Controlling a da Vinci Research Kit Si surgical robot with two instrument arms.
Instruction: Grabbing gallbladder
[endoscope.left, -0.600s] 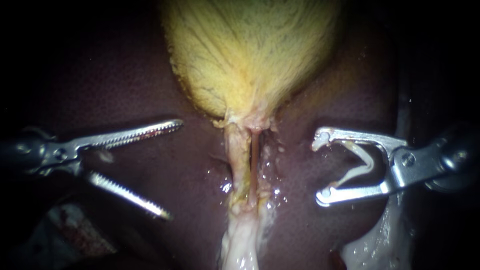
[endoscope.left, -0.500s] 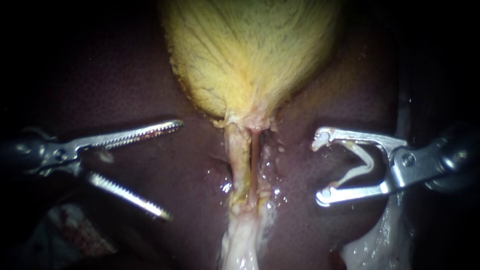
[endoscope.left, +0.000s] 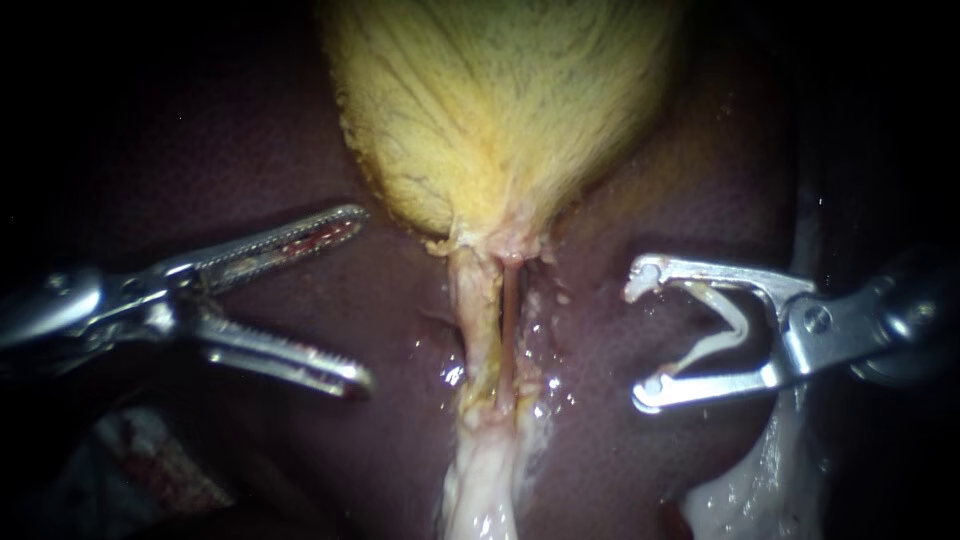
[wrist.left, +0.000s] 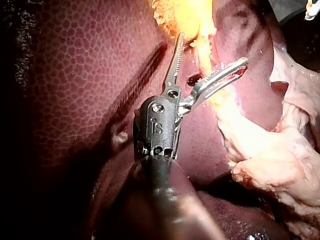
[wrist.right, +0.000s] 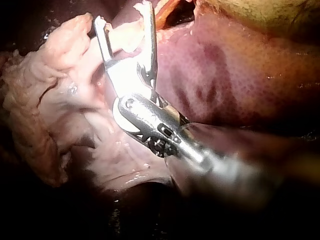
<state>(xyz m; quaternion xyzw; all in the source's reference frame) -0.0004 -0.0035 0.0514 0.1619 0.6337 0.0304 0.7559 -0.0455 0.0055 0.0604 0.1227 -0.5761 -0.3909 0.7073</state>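
Gallbladder (endoscope.left: 500, 110): long axis 12 to 6 o'clock, neck pointing to 6. Left instrument (endoscope.left: 366, 298), at its 8 o'clock: jaws wide apart, empty. Right instrument (endoscope.left: 638, 340), at 4 o'clock: jaws spread, seating a white clip (endoscope.left: 735, 320).

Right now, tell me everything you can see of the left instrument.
The left instrument is shiny metal: two long, slender, toothed jaws hinged on a pinned wrist, on a dark shaft entering from the left. The jaws stand wide open and grip nothing; the upper one carries a reddish smear among its teeth. It lies over the dark liver, tips pointing toward the narrow lower end of the yellow gallbladder, the upper tip close beside its edge. Whether it touches tissue cannot be told.
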